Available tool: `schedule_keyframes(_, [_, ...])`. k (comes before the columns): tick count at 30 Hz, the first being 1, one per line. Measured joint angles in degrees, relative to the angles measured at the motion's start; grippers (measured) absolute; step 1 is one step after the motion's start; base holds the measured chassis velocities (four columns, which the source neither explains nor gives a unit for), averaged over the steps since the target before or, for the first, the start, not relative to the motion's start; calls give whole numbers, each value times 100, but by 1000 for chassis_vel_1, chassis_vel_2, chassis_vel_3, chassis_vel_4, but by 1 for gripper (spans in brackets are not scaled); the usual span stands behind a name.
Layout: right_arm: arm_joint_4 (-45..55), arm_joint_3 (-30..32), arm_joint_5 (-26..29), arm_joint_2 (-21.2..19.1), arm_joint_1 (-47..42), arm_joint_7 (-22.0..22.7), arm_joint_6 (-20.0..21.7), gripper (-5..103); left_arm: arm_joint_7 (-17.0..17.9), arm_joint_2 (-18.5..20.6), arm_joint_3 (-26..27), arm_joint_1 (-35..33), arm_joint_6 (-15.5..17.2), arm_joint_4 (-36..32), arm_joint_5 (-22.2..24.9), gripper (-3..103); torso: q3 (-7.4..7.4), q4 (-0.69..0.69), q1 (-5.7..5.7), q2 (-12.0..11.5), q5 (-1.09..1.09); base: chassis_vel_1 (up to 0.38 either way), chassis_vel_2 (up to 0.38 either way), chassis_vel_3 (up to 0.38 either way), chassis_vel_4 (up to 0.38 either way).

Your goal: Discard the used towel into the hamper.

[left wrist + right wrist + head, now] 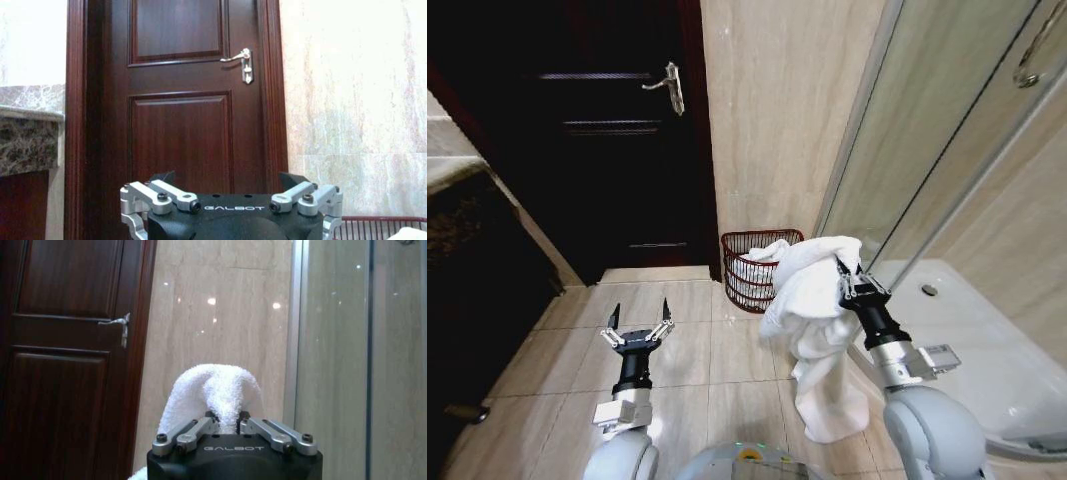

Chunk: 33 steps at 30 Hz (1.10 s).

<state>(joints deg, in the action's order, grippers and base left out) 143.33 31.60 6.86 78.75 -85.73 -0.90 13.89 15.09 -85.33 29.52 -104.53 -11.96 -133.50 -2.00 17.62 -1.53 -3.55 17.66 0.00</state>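
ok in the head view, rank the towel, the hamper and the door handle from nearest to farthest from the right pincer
1. The towel: pinched in the right pincer, draping down to the floor.
2. The hamper: against the wall just beyond, toward the robot's left.
3. The door handle: high on the dark door, farthest off to the left.

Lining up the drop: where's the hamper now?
In the head view, the hamper stands on the floor against the beige wall, right of the door, just beyond the towel.
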Motion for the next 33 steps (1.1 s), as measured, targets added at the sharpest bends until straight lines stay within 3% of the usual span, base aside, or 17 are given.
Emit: schedule_keyframes(33, [-10,12,19,-126,173,133,59,12,-156,-20,-26,-15,-27,56,-55,100,532,0,-286,815,0,0,0,0,0])
